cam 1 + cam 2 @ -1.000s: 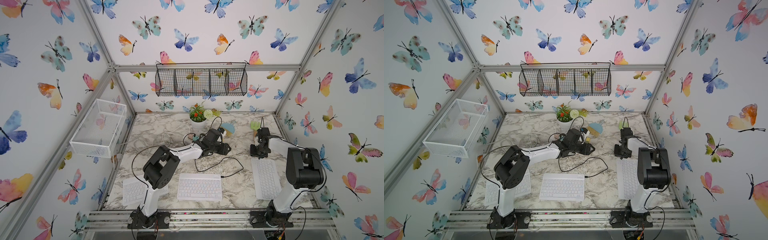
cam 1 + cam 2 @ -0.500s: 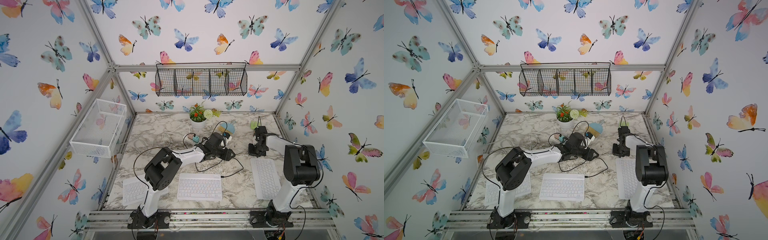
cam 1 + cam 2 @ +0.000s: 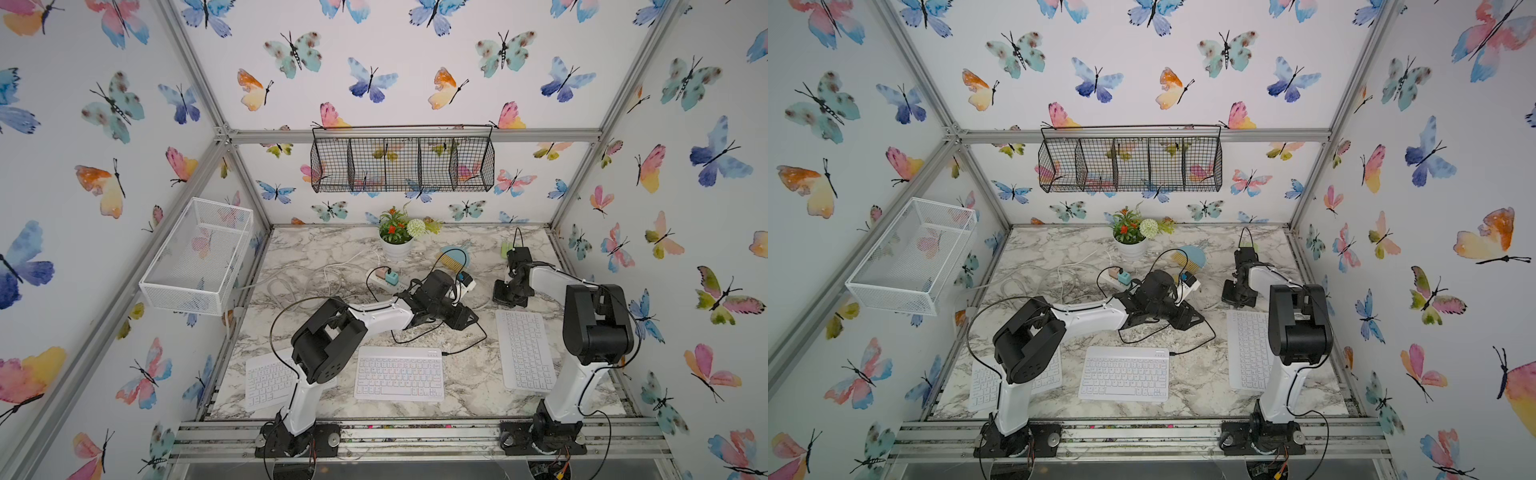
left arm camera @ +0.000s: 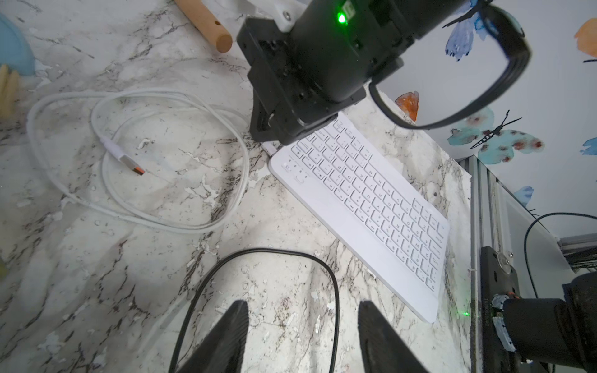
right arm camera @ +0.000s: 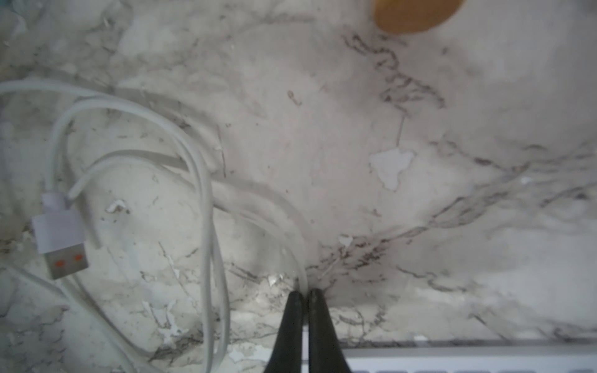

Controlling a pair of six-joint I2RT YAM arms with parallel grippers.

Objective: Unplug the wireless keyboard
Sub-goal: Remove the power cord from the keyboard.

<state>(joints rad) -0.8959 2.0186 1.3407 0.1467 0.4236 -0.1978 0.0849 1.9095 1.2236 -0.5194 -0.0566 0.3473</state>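
The wireless keyboard (image 3: 399,374) (image 3: 1124,374), white with faint pastel keys, lies at the front centre in both top views. A black cable (image 3: 465,345) (image 4: 334,290) runs from its far right corner. My left gripper (image 3: 467,320) (image 4: 303,310) hovers open behind it, over a loop of that cable. My right gripper (image 3: 505,301) (image 5: 303,292) is shut on a white cable (image 5: 206,181) at the far end of the plain right keyboard (image 3: 525,353) (image 4: 371,206). The cable's free USB plug (image 5: 61,245) (image 4: 129,163) lies loose on the marble.
A third white keyboard (image 3: 266,380) lies front left under the left arm. Behind are a power strip (image 3: 384,280), a flower pot (image 3: 397,245) and a blue brush (image 3: 455,257). A white mesh basket (image 3: 199,253) and a black wire basket (image 3: 403,162) hang on the walls.
My right gripper has shut on the white cable. My left arm has swung right and toward the front, ending over the black cable.
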